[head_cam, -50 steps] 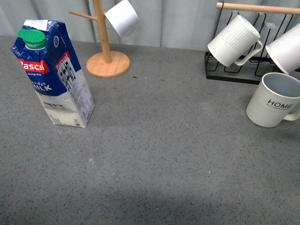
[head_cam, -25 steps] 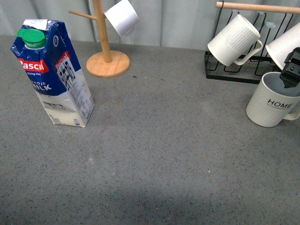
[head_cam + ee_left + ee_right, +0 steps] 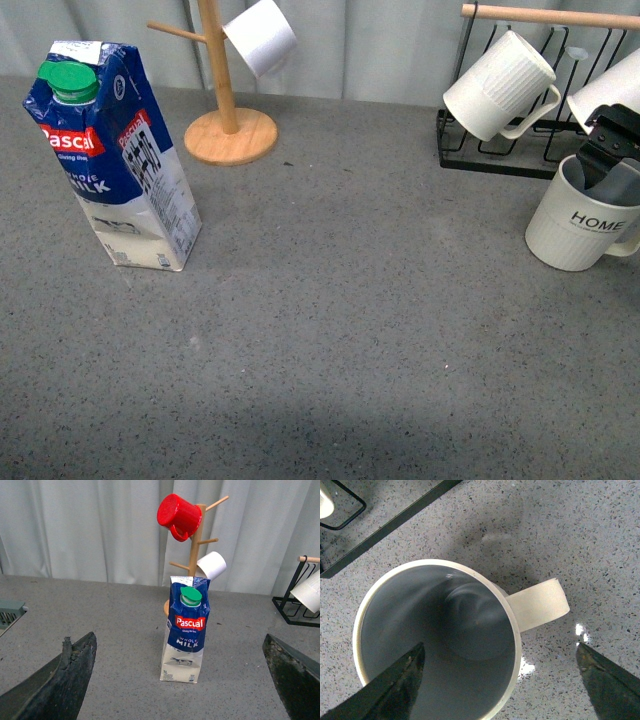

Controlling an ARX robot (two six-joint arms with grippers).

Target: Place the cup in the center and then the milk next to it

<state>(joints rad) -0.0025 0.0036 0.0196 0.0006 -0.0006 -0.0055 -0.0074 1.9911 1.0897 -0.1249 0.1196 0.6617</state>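
Observation:
The cup (image 3: pixel 580 228), an off-white ribbed mug lettered "HOME" with a grey-blue inside, stands at the table's far right edge. My right gripper (image 3: pixel 608 160) is open right above it, one finger inside its mouth. In the right wrist view the cup (image 3: pixel 437 640) fills the frame with its handle (image 3: pixel 540 604) to one side; my right gripper (image 3: pixel 500 680) straddles its rim, open. The milk (image 3: pixel 115 155), a blue-and-white Pascal carton with a green cap, stands at the left. My left gripper (image 3: pixel 182 680) is open, well short of the milk (image 3: pixel 186 625).
A wooden mug tree (image 3: pixel 225 90) with a small plain white cup (image 3: pixel 260 36) stands at the back. A black wire rack (image 3: pixel 500 150) at back right holds unlettered ribbed white mugs (image 3: pixel 498 86). A red mug (image 3: pixel 177 515) hangs on the tree.
My right gripper came into the front view from the right and has moved down and left over the cup, one finger now inside its mouth. The milk and cup have not moved.

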